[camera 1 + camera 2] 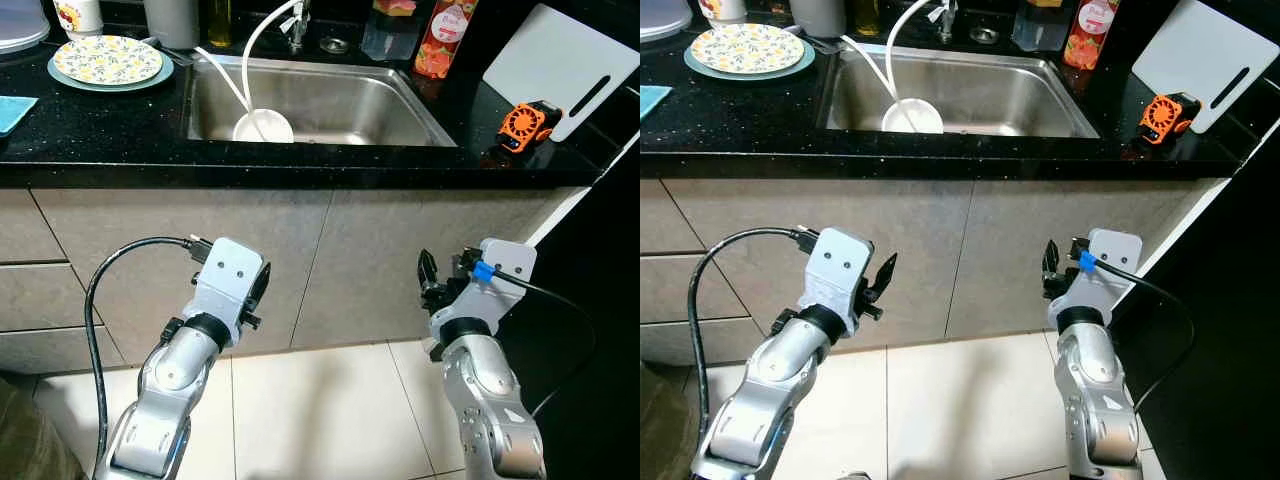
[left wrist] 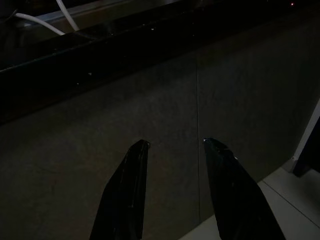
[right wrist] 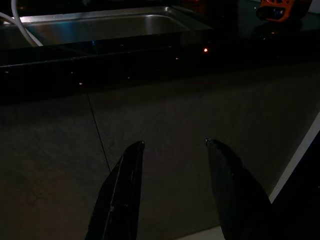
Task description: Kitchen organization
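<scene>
Kitchen counter [image 1: 100, 130] unsorted: patterned plate [image 1: 107, 59] at its left, white bowl [image 1: 263, 126] in the sink [image 1: 400, 110]. Left claw [image 2: 172, 150] and right claw [image 3: 172, 150] hang spread, empty, below the counter edge. Nothing appears begun.

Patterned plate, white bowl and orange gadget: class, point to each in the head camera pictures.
patterned plate [image 1: 107, 59], left eye view, its flowered centre.
white bowl [image 1: 263, 127], left eye view, its rounded side in the sink.
orange gadget [image 1: 521, 126], left eye view, its ribbed face.

black counter [image 1: 100, 130]; plate [image 1: 107, 59]; board [image 1: 560, 65]
</scene>
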You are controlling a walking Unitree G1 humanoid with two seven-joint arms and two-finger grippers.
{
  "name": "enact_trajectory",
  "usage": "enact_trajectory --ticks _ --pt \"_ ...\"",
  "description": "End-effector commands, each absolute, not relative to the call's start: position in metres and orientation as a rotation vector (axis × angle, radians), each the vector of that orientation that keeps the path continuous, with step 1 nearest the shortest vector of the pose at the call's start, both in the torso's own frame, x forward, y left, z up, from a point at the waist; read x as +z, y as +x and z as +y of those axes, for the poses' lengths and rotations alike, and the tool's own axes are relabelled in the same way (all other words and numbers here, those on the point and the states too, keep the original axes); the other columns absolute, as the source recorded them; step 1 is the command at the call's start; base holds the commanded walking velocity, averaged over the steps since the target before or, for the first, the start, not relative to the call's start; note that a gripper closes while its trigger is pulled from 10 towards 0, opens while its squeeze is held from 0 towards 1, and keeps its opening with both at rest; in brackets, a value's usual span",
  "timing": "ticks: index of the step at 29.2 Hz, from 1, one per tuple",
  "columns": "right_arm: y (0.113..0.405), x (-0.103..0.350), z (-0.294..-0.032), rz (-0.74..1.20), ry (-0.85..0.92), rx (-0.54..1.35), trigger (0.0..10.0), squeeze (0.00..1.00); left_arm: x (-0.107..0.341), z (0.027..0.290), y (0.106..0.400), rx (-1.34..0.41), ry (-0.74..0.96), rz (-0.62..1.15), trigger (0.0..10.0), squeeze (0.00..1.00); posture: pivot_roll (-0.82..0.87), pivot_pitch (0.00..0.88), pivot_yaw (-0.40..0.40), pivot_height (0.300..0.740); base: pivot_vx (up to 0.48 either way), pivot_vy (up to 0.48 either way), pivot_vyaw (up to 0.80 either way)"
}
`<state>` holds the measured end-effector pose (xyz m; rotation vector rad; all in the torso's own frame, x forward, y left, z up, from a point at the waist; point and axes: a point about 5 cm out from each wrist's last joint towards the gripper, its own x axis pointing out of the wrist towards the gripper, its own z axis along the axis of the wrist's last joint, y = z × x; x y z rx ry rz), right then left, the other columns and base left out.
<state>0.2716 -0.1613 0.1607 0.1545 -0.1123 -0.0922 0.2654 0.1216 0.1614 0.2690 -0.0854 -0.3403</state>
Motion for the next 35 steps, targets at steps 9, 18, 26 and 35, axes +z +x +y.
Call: enact_trajectory --ticks 9,18,26,35 --pt "0.2707 0.1605 -0.1637 -0.112 0.152 -0.104 10.0 0.0 0.1587 0.1194 0.2638 -0.351 0.263 -0.078 10.0 0.0 0.2 0.076 -0.114 0.74 0.0 0.0 0.0" --pt "0.2694 0.1598 -0.1658 -0.108 0.152 -0.109 10.0 0.0 0.1587 0.1194 0.2636 -0.352 0.257 -0.074 10.0 0.0 0.2 0.08 -0.117 0.74 0.0 0.0 0.0" --pt "0.2702 0.1606 -0.1643 -0.11 0.155 -0.107 10.0 0.0 0.1593 0.12 0.2642 -0.351 0.26 -0.075 10.0 0.0 0.2 0.082 -0.113 0.74 0.0 0.0 0.0" --pt "0.2702 0.161 -0.1653 -0.113 0.153 -0.109 10.0 0.0 0.1595 0.1196 0.2646 -0.353 0.259 -0.076 10.0 0.0 0.2 0.085 -0.116 0.74 0.0 0.0 0.0"
